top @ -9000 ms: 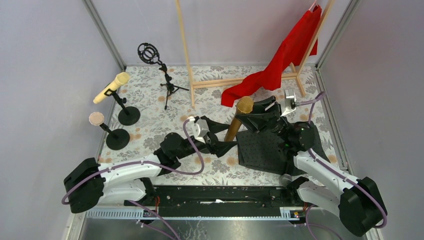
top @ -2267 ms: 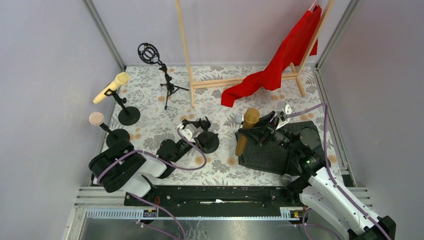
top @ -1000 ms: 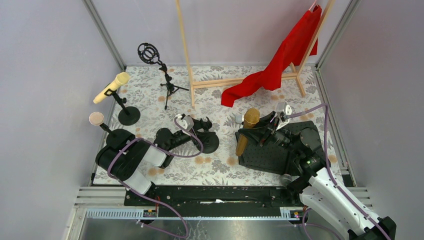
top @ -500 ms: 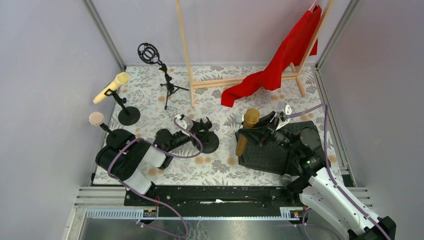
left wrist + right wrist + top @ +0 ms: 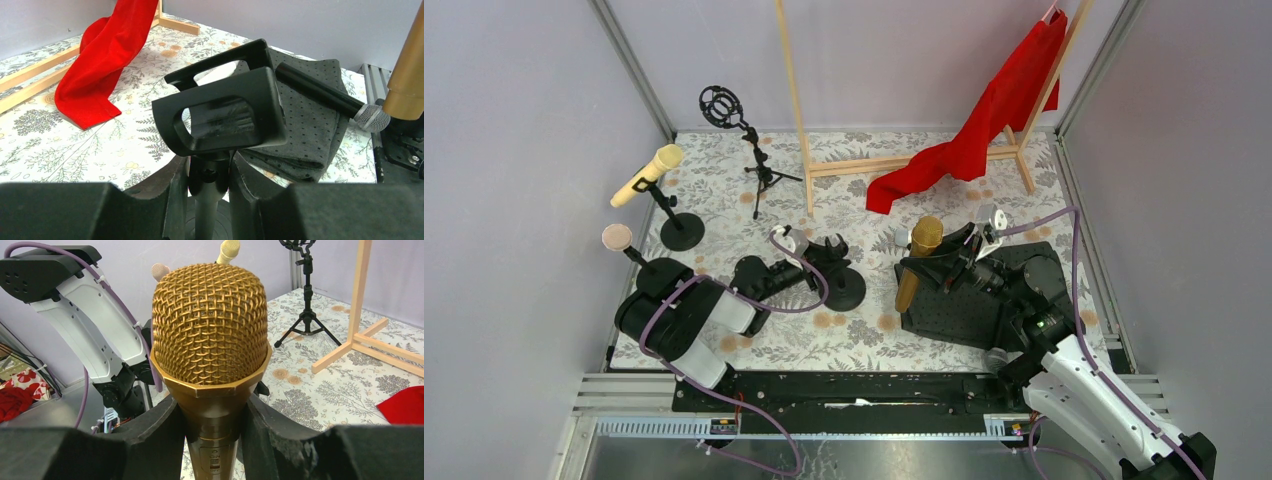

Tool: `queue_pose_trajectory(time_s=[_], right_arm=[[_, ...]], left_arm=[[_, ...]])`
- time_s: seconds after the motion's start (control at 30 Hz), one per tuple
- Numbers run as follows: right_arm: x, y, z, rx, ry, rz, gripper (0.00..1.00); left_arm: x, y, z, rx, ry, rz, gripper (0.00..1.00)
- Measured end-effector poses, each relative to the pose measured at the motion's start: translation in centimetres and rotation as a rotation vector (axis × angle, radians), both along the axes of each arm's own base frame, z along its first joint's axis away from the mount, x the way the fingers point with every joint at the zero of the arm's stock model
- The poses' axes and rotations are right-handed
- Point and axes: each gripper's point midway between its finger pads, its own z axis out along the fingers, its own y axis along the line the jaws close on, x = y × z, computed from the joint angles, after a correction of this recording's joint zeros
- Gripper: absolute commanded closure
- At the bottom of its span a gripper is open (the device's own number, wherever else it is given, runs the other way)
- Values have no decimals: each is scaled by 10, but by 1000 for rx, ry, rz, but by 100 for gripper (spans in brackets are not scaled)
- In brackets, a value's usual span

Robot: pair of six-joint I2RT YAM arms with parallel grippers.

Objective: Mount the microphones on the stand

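Observation:
A gold microphone (image 5: 921, 245) stands upright over the dark mat, and my right gripper (image 5: 924, 264) is shut on its handle just below the mesh head (image 5: 210, 325). In the right wrist view the right gripper (image 5: 212, 440) has a finger on each side of the handle. A black round-based stand (image 5: 844, 288) with an empty clip (image 5: 225, 117) sits left of it. My left gripper (image 5: 209, 182) is shut on its neck under the clip. A pale yellow microphone (image 5: 648, 175) and a pink microphone (image 5: 617, 237) sit in stands at the far left. A dark-handled microphone (image 5: 320, 95) lies on the mat.
A tripod stand with a ring mount (image 5: 729, 115) stands at the back left. A wooden rack (image 5: 804, 110) carries a red cloth (image 5: 984, 120) that trails onto the floral tabletop. A dark dotted mat (image 5: 964, 310) lies under the right arm.
My left gripper's fingers have closed in on the stand's neck. The right arm and gold microphone have moved lower.

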Motion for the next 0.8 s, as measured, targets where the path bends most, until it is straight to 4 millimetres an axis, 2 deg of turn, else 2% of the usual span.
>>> queue_pose_trajectory(time_s=[0.23, 0.47, 0.8], right_arm=[[0, 0, 6, -10, -77, 1, 100], [7, 1, 11, -38, -172, -18, 100], [26, 16, 55, 40, -331, -12, 100]], left_arm=[[-1, -5, 4, -35, 67, -23, 100], [-5, -7, 9, -73, 134, -16, 100], [-29, -23, 25, -141, 211, -66, 100]])
